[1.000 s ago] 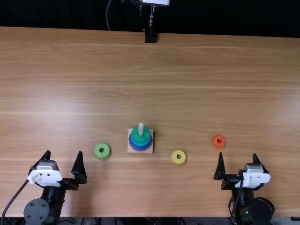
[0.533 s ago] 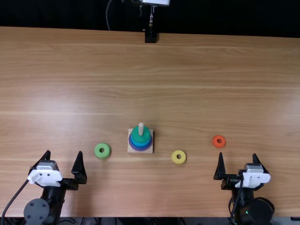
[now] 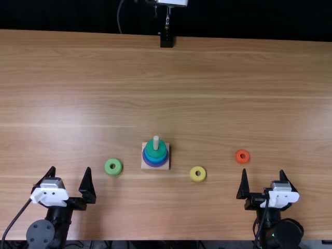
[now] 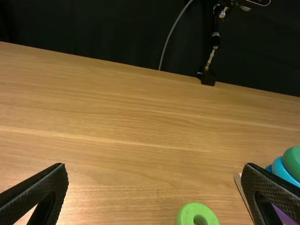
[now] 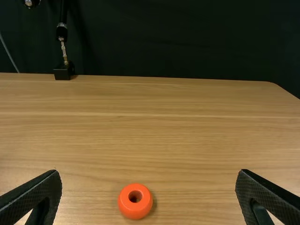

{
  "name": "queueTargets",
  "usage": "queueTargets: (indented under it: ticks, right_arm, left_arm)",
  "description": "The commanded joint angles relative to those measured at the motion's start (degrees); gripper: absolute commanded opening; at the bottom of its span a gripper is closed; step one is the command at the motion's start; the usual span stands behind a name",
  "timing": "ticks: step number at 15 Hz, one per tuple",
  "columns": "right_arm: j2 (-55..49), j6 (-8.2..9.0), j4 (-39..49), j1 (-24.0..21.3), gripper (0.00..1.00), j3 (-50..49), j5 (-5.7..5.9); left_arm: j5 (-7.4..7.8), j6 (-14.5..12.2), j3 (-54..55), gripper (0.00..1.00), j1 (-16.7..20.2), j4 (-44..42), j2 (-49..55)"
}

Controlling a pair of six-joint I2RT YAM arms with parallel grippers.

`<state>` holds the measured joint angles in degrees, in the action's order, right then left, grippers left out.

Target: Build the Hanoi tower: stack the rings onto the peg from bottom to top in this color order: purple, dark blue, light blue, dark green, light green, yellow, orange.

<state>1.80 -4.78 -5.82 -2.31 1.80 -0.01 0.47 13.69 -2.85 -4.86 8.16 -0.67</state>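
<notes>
Partly cut off: light green ring point(image 4: 197, 210), left wrist view.

Light brown wooden counter point(image 3: 207, 72) is brightly lit; top view has soft pale glare toward its left side, fainter at the right edge. Black backdrop point(image 3: 249, 19) is very dark. Round orange ring point(image 5: 133, 210) throws a soft shadow beside it.

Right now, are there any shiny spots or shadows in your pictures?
Top view: a pale shine on the table towards the left, and a soft shadow beside the left gripper; right wrist view: a small shadow beside the orange ring; left wrist view: very dark cloth behind.
</notes>
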Motion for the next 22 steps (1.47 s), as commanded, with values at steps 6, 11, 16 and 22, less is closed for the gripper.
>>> queueTargets:
  ticks: [6,11,16,22]
  right_arm:
    - [-0.92,-0.08,-1.51,-0.77,1.0,-0.92,0.54]
    - [-0.84,-0.08,-1.51,-0.77,1.0,-0.92,0.64]
    - [-0.92,-0.08,-1.62,-0.77,1.0,-0.92,0.64]
    - [-0.92,-0.08,-1.51,-0.77,1.0,-0.92,0.54]
  left_arm:
    - [4.17,-0.62,-4.97,1.0,0.47,1.65,0.14]
    - [2.8,-20.55,-12.53,1.0,0.38,2.59,-7.16]
    - [2.38,-21.08,-24.31,1.0,-0.59,2.38,-25.79]
    - [3.64,-20.34,-30.81,1.0,-5.42,1.75,-46.97]
